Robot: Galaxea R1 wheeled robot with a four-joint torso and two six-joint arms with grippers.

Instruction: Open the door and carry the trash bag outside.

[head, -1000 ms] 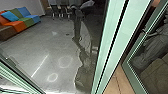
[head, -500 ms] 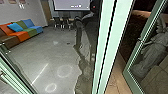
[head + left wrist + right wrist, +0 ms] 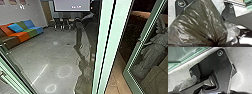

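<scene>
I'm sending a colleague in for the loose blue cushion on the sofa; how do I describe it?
At the left of the head view, find the long sofa banded in brown, orange, green and blue. The cushion sits where the orange and green bands meet. It is a brighter blue than the sofa's blue end band, and green separates the two.

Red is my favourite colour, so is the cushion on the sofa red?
No, the cushion is bright blue, on a sofa with brown, orange, green and blue parts.
</scene>
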